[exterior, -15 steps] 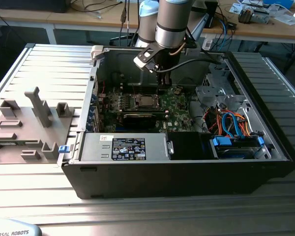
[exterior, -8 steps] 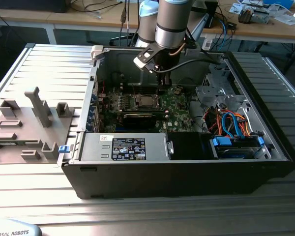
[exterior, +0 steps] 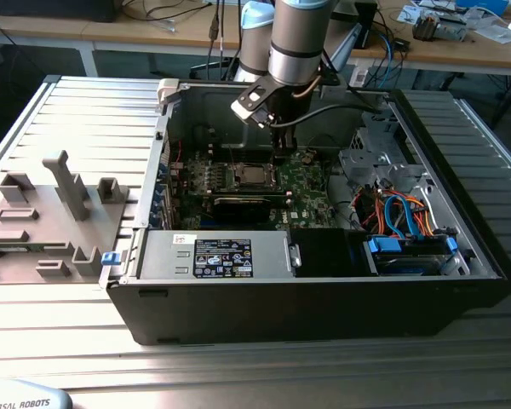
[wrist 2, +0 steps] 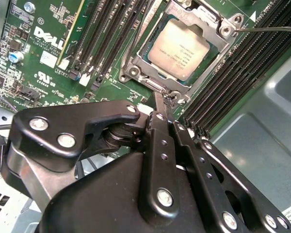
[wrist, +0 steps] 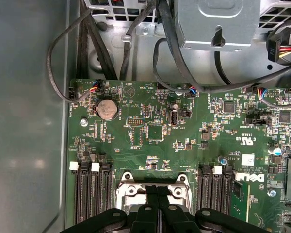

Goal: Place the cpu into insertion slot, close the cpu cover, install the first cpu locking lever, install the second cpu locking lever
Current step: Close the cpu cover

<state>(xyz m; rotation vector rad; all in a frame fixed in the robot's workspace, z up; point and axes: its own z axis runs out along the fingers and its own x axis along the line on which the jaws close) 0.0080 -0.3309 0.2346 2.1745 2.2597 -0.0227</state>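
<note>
We are finding the cpu (wrist 2: 182,44) sitting flat inside the insertion slot (wrist 2: 132,73), its silvery top showing through the window of the cpu cover (wrist 2: 223,41), which is lying down over it. The slot is sitting near the middle of the green motherboard (wrist: 155,131), between two banks of long black memory slots (wrist 2: 106,39). A thin wire locking lever (wrist 2: 266,29) is reaching across one bank to a corner of the cover. The gripper (wrist 2: 160,114) is standing at the slot's edge with its black fingers (wrist 2: 157,155) drawn together, no gap showing. Their tips are meeting a small metal hook (wrist 2: 170,98) at the cover's rim, and we are unable to tell whether they are pinching it. In the exterior view the gripper (exterior: 278,146) is hanging upright just beside the cpu, inside the open computer case (exterior: 324,307). A black graphics card (exterior: 247,204) is lying just beside the slot, toward the power supply. A coin battery (wrist: 106,109) is sitting near one edge of the motherboard. The case is resting on a ribbed metal table (exterior: 238,366), with grey holders (exterior: 68,183) lying near the table's edge at the exterior view's left.
</note>
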